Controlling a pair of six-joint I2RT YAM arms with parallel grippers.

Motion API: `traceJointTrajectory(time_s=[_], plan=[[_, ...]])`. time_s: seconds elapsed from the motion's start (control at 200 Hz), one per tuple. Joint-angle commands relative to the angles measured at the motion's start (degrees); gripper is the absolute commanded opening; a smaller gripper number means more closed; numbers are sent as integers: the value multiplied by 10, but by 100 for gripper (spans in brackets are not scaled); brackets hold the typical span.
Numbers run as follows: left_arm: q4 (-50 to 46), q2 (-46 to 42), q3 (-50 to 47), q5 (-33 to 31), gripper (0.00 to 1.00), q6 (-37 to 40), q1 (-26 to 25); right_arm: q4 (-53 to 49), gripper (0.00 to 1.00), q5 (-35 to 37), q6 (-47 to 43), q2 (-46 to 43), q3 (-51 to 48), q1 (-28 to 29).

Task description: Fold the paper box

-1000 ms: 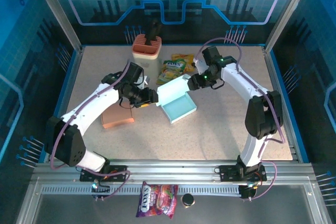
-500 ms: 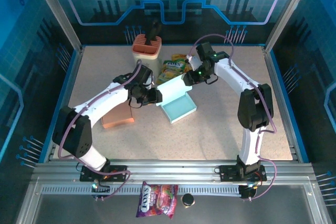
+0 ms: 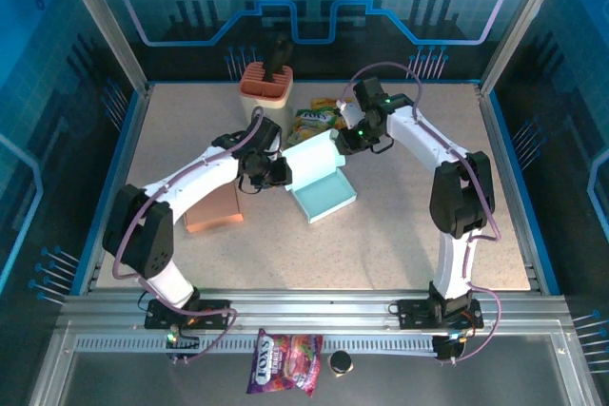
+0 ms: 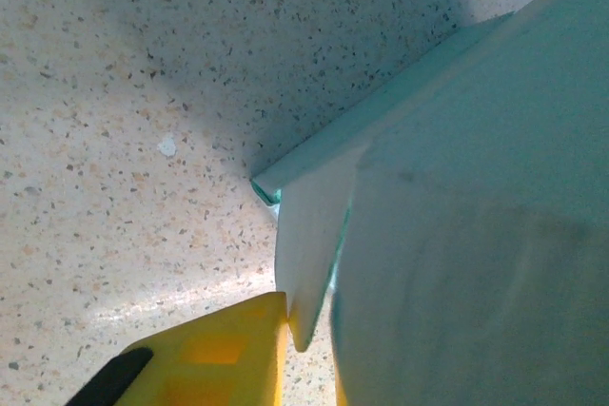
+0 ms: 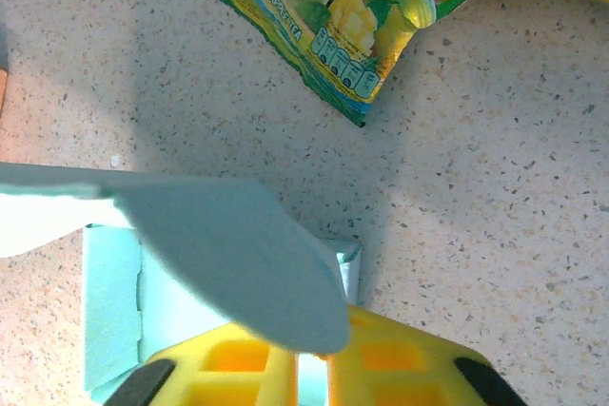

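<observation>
The teal paper box point(image 3: 322, 185) lies open at mid-table with its back panel raised. My left gripper point(image 3: 279, 174) is at the box's left back corner. In the left wrist view it point(image 4: 309, 368) is still closing around a pale side flap point(image 4: 309, 244), which touches one yellow finger point(image 4: 209, 358); the other finger is mostly hidden behind the box panel point(image 4: 476, 235). My right gripper point(image 3: 341, 142) is at the right back corner. Its yellow fingers point(image 5: 238, 368) are nearly closed in the right wrist view, under a rounded flap point(image 5: 228, 254).
An orange holder point(image 3: 265, 84) with a dark tool stands at the back. Snack bags point(image 3: 319, 121) lie just behind the box, one green and yellow bag point(image 5: 333, 7) close to my right gripper. A salmon block point(image 3: 214, 208) sits left of the box.
Both arms moved in toward the box's back corners. Both pairs of jaws went from partly open to nearly closed at the box's flaps. The back panel stands slightly higher.
</observation>
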Motion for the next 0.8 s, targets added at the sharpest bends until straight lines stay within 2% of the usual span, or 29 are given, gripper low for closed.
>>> traceJointTrajectory(time_s=[0.0,0.1,0.24,0.43,0.59,0.7,0.795], plan=[[0,8,24,-20,16,8,-5,-2,8,22,8,0,3,13],[-4,13,36,-28,12,9,-7,8,0,50,26,-15,-7,22],[-6,20,56,-47,9,11,-17,29,0,82,81,-48,-39,32],[33,39,76,-58,7,1,-19,122,0,138,154,-133,-136,41],[102,61,77,-80,6,17,-19,238,0,178,200,-214,-234,42],[183,73,58,-76,6,25,-19,335,0,200,225,-253,-308,43],[273,75,19,-72,7,29,-19,427,0,190,235,-269,-373,43]])
